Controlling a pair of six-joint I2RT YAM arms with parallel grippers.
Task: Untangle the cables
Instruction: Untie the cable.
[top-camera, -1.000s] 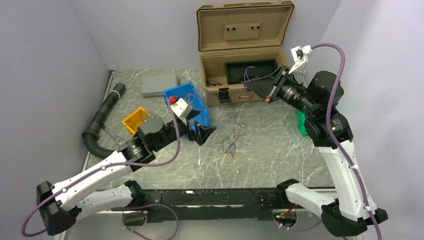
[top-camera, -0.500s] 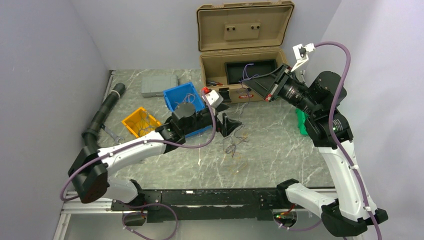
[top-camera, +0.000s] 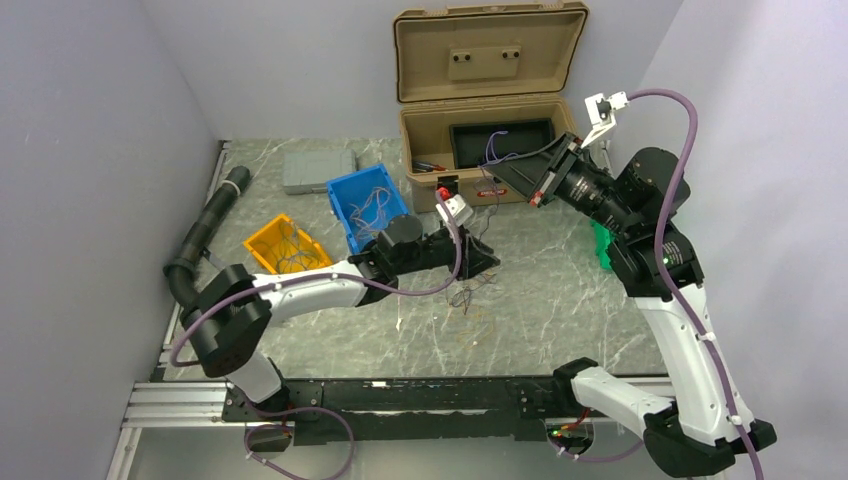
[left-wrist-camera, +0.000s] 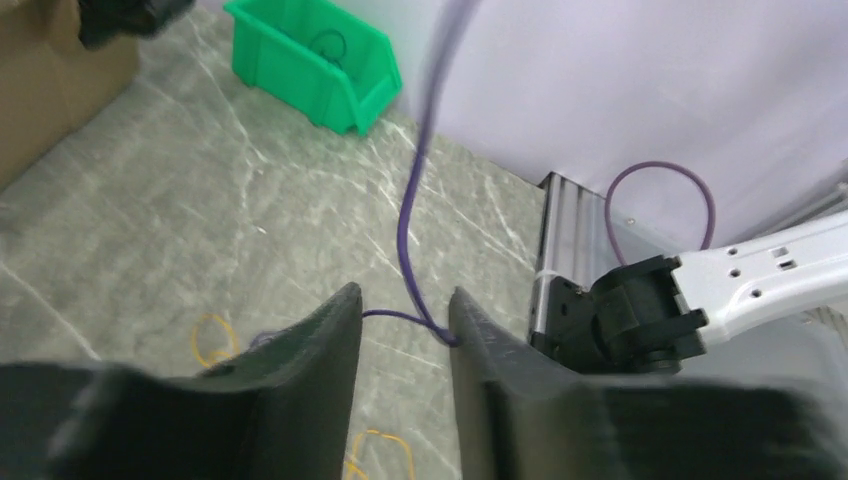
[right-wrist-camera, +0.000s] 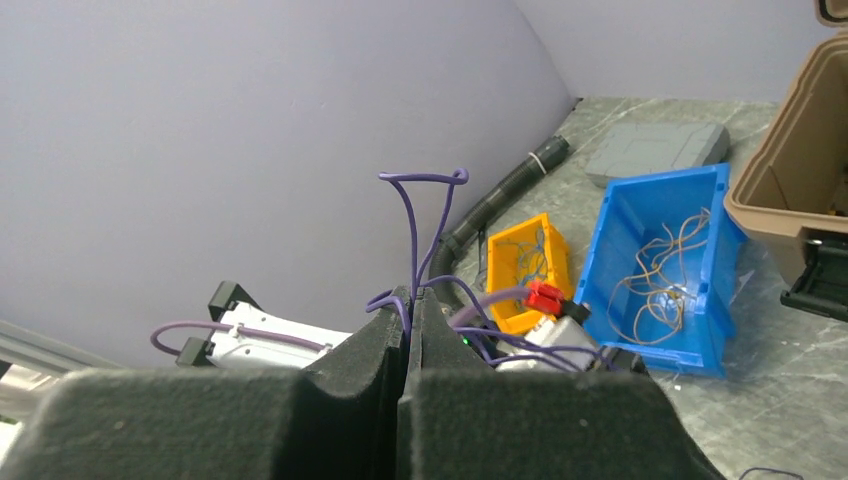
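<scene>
The fingers of the right gripper (right-wrist-camera: 410, 300) are clamped on a purple wire (right-wrist-camera: 412, 225), holding it raised so the left gripper (left-wrist-camera: 405, 300), fingers apart around that strand lower down, can draw it from the tangle (top-camera: 463, 296) on the marble table (top-camera: 570, 290).

White arms (top-camera: 305, 288) with black joints (top-camera: 228, 330) trail thick purple cables (top-camera: 692, 122). Small white cameras (top-camera: 603, 105) sit just behind their matte black, wedge-shaped fingers (left-wrist-camera: 300, 400).

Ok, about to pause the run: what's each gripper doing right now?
Left gripper: open, a purple strand running between the jaws, not clamped.
Right gripper: shut on a purple wire.
</scene>
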